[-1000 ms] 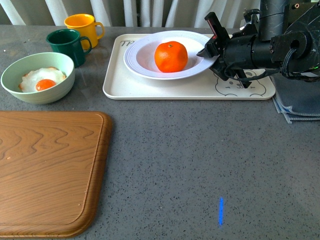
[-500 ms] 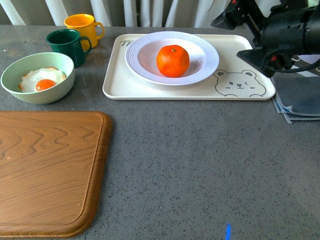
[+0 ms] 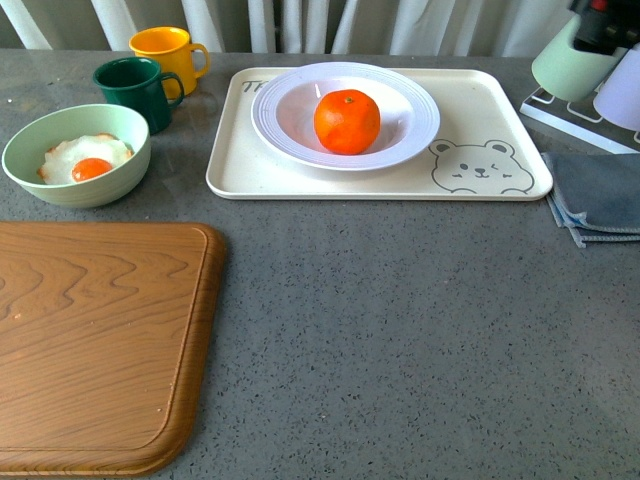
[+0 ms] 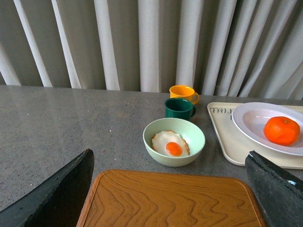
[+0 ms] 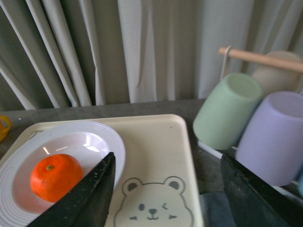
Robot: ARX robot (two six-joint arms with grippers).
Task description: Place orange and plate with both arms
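While both arms hung above the tabletop (image 3: pixel 400 330), neither held anything. Right gripper (image 5: pixel 165 198) had its jaws spread wide w/ nothing between them; its two dark fingers (image 5: pixel 85 198) framed the wrist view. Orange (image 5: pixel 56 177) sat just beyond and beside one of those fingers, resting in the well of the plate (image 5: pixel 102 146), touching only the plate. Plate itself sat on the cream bear tray (image 5: pixel 156 156), toward the end away from the printed bear face, which lay right under the right gripper. Past the other finger of that gripper, a pale green cup (image 5: pixel 227 111) and a lilac cup (image 5: pixel 274 137) leaned on a rack w/ a wooden rod above them. In the front view the right arm showed only as a dark bit at the far corner, by those cups.

Left gripper (image 4: pixel 170 198) was likewise released, jaws wide apart, empty, poised over the wooden cutting board (image 4: pixel 170 201). Ahead of it stood a pale green bowl (image 4: pixel 174 142) w/ a fried egg, then a dark green mug (image 4: pixel 179 108) and a yellow mug (image 4: pixel 183 92) close behind one another. Orange and plate lay well off to one side of the left gripper, ahead of it. A folded grey cloth (image 3: pixel 598 200) lay just beside the tray's bear end.
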